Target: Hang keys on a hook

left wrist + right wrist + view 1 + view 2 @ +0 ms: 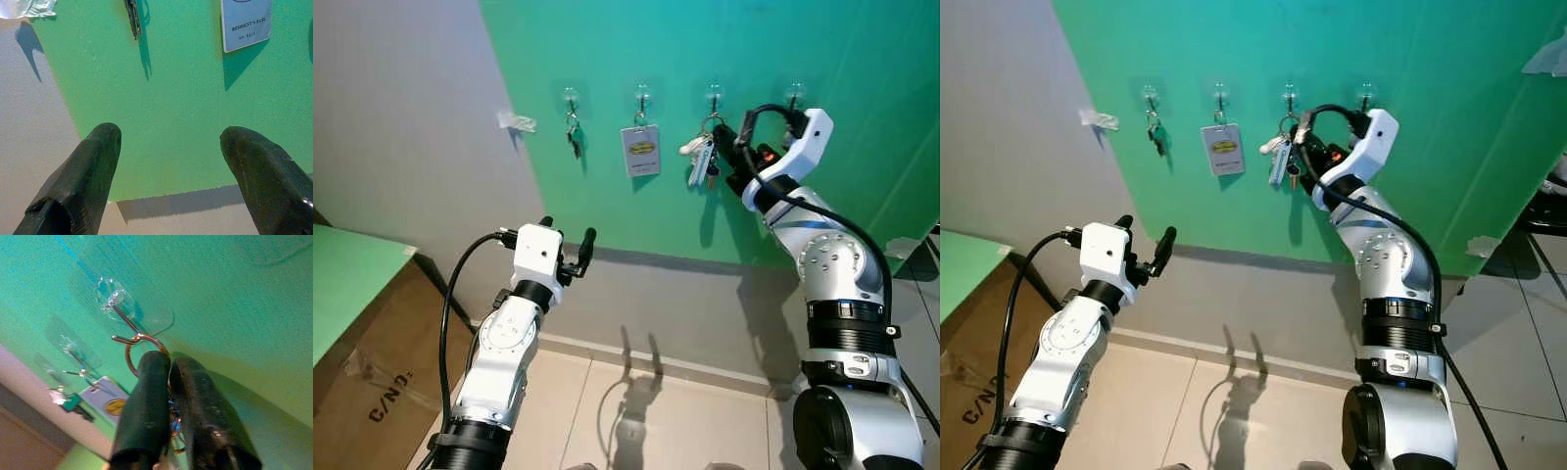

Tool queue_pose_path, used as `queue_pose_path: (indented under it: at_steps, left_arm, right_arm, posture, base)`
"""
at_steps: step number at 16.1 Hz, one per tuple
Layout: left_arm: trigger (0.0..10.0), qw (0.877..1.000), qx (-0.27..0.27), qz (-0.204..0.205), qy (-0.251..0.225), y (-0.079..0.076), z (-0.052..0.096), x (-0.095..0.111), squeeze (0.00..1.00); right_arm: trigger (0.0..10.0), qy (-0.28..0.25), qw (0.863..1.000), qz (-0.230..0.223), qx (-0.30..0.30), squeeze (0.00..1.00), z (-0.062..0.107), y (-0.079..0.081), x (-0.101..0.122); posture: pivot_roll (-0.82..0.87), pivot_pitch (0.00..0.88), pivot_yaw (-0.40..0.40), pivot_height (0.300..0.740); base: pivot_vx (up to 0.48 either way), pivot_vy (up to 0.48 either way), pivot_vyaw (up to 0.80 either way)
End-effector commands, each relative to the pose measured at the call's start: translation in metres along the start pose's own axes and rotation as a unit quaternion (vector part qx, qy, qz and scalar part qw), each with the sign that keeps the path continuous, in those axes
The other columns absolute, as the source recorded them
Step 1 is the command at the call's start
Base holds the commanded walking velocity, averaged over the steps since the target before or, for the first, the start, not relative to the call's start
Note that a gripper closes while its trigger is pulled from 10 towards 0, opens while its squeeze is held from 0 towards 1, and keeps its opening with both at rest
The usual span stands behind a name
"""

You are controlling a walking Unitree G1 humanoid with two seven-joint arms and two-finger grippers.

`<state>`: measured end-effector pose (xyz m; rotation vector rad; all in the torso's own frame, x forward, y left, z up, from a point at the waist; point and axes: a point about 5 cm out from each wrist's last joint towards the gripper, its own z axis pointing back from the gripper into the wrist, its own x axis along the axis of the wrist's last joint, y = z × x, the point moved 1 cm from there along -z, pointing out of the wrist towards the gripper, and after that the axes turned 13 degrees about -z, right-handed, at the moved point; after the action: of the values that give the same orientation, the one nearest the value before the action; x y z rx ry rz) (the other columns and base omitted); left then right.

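A bunch of keys (701,160) hangs at the third clear hook (714,96) on the green wall. My right gripper (724,135) reaches up to it and is shut on the key ring (131,358). In the right wrist view the ring loops over the hook's metal prong (122,339), with the fingertips (154,367) pinched just below it. My left gripper (569,235) is held lower and to the left, open and empty, facing the wall; its fingers (93,166) stand wide apart.
Other hooks on the wall hold a small key (574,137) and a resident's pass card (640,150); the far right hook (795,95) is bare. A cardboard box (362,382) stands at the lower left. Tiled floor (685,411) lies below.
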<state>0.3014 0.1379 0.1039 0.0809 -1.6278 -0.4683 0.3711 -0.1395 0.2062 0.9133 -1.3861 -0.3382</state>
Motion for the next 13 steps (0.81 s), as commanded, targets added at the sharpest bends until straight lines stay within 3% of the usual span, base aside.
queue_pose_path:
  at_steps: [1,3,5,13]
  left_arm:
    - [10.0,1.0,0.001,-0.005,0.004,0.001,0.002,-0.002,0.0]
    - [10.0,1.0,0.002,-0.005,0.004,0.002,0.002,-0.002,0.0]
    - [10.0,1.0,0.002,-0.005,0.005,0.002,0.002,-0.002,0.0]
    - [10.0,1.0,-0.008,-0.013,0.001,-0.001,-0.001,-0.002,0.0]
  right_arm:
    - [10.0,0.004,0.999,0.05,-0.006,1.0,0.0,0.0,-0.004]
    - [10.0,-0.022,0.986,0.165,-0.004,1.0,0.0,0.004,-0.001]
    - [10.0,-0.035,0.979,0.2,-0.006,1.0,0.001,0.004,0.001]
    - [10.0,-0.058,0.964,0.259,-0.017,1.0,0.011,-0.007,-0.005]
  posture:
    - [-0.19,0.0,0.102,0.74]
    - [-0.19,0.0,0.1,0.74]
    - [-0.19,0.0,0.1,0.74]
    - [-0.2,0.0,0.108,0.74]
  base:
    - [0.0,0.0,0.0]
    - [0.0,0.0,0.0]
    - [0.0,0.0,0.0]
    - [0.0,0.0,0.0]
